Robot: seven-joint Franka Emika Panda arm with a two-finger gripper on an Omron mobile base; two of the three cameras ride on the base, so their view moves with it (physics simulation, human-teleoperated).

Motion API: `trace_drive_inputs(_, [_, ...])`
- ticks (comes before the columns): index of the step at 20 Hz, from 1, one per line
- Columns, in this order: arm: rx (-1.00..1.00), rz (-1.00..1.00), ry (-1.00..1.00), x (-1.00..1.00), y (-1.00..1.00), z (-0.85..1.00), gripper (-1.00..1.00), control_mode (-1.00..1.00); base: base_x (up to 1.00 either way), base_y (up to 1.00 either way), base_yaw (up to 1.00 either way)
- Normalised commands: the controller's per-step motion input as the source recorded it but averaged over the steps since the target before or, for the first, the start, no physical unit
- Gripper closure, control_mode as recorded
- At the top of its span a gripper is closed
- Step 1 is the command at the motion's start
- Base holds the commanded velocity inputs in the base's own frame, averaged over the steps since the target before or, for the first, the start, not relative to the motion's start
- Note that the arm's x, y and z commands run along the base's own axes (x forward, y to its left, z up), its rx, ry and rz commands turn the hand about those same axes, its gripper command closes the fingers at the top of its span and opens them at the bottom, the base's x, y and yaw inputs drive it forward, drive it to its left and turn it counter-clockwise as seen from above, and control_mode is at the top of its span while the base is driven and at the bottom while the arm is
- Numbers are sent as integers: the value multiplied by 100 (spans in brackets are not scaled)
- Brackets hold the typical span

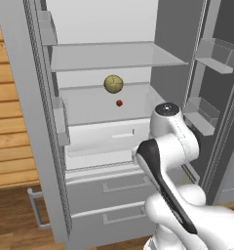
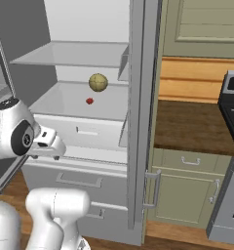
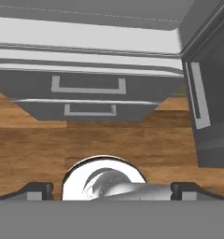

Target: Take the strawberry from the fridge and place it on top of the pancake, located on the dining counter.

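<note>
Gripper (image 3: pixel 112 189): jaws spread wide, empty, facing down at fridge (image 1: pixel 21 97) drawers and wood floor. Strawberry (image 1: pixel 119 103): on middle fridge shelf, just near of yellow-green fruit (image 1: pixel 113 84), apart.

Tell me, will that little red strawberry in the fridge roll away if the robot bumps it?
Probably a bit. The strawberry looks roundish and sits loose on a smooth flat shelf, so a nudge could roll it. It looks tiny beside the yellow-green fruit, so it's likely light and easy to knock. Being fruit, it may squash if pinched hard.
</note>
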Motion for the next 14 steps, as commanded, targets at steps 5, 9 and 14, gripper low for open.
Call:
trace_drive_inputs(5, [1,17,4,6,-74,-4,-100,-100,0,0,0])
trace_drive_inputs(9, [0,-13,10,0,-34,-22,-100,-100,0,0,0])
trace_drive_inputs(14, [0,-9,2,0,-24,-37,-100,-100,0,0,0])
